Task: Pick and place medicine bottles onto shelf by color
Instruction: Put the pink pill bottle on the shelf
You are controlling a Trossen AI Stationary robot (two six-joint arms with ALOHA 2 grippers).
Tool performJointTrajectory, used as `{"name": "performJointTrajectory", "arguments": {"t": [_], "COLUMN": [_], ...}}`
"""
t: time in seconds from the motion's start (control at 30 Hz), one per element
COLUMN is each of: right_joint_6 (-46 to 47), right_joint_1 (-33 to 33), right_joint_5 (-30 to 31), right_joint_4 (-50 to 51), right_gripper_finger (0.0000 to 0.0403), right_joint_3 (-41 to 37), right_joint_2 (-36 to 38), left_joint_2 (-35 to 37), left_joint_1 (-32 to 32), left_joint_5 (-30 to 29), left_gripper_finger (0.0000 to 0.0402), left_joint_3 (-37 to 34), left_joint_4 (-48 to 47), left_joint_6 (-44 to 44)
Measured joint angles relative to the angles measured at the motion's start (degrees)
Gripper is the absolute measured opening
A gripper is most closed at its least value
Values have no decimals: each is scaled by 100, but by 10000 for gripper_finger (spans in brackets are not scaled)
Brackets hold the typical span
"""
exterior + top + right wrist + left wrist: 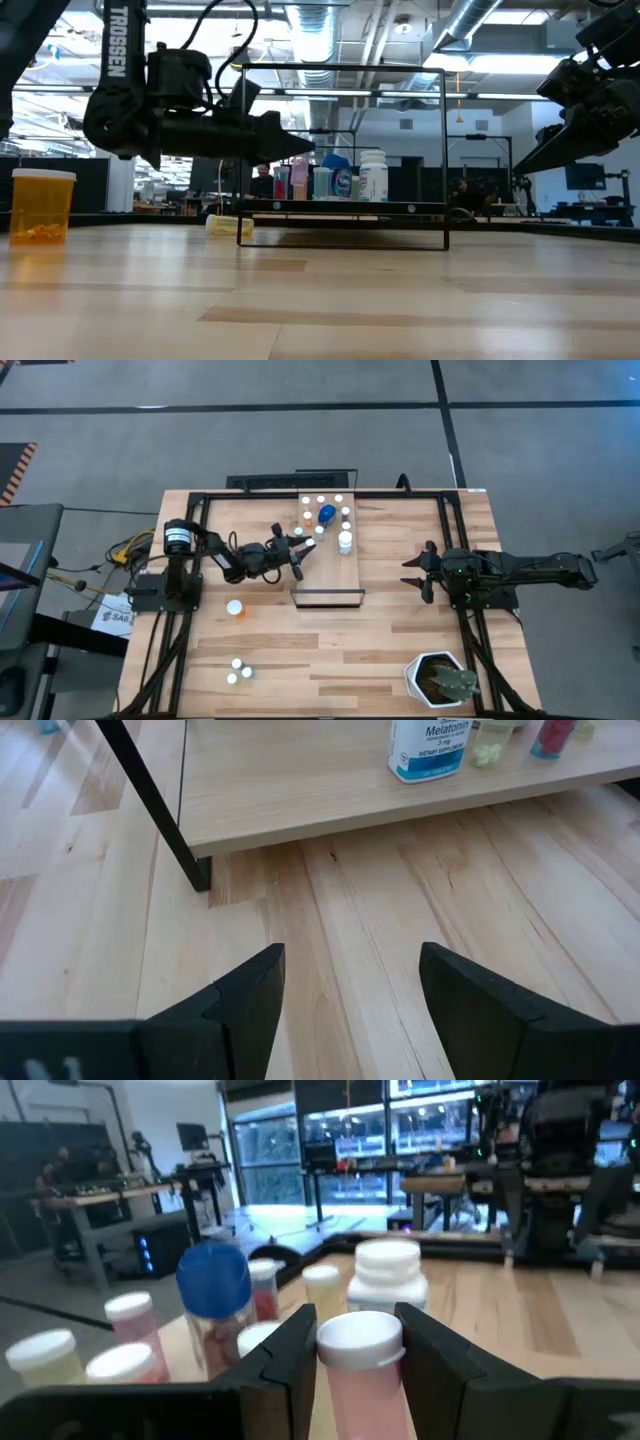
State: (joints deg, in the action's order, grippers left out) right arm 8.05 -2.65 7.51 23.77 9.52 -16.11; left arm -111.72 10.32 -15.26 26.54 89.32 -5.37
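At the shelf's left edge, mid-surface:
Left gripper point(360, 1370): fingers closed about a pink bottle point(362, 1375), white cap up, pads pressed to both sides of its body.
Pink bottle, axis: upright, long axis vertical, cap level with the fingertips.
Key relation: the shelf point(334, 582) lies straight ahead of the left fingers; the standing bottles cluster at its far end, the near end is bare.
Shelf stock: blue-capped bottle point(213, 1285), a larger white bottle point(388, 1277), pink-bodied ones point(133, 1320) to one side, all upright.
Judgement: the held bottle belongs beside the pink group; setting it down calls for a level descent so the cap stays up and neighbours are not knocked.
Right gripper point(350, 985): fingers spread wide, empty, hovering over bare surface point(400, 920) just off the shelf's right edge.
Nearer arm: left.
Loose stock: an orange bottle point(234, 608) and three small white-capped bottles point(239, 671) on the surface, left of the shelf.
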Motion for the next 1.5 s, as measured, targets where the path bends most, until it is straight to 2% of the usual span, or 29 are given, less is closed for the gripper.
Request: {"name": "performJointTrajectory", "arguments": {"t": [0.53,1.07,1.4,1.5], "right_joint_6": [0,-2,-1,-2], "right_joint_1": [2,2,0,2], "right_joint_5": [0,0,0,0], "right_joint_4": [0,2,0,1], "right_gripper_finger": [255,255,255,255], "right_joint_3": [0,0,0,0], "right_joint_2": [0,2,1,1], "left_joint_2": [2,4,-2,-274], "left_joint_1": [182,180,195,195], "left_joint_5": [-18,220,246,294], "left_gripper_finger": [100,100,100,100], "left_joint_3": [-2,-2,-2,2], "left_joint_4": [-522,-542,-323,70], "left_joint_6": [446,173,0,20]}}
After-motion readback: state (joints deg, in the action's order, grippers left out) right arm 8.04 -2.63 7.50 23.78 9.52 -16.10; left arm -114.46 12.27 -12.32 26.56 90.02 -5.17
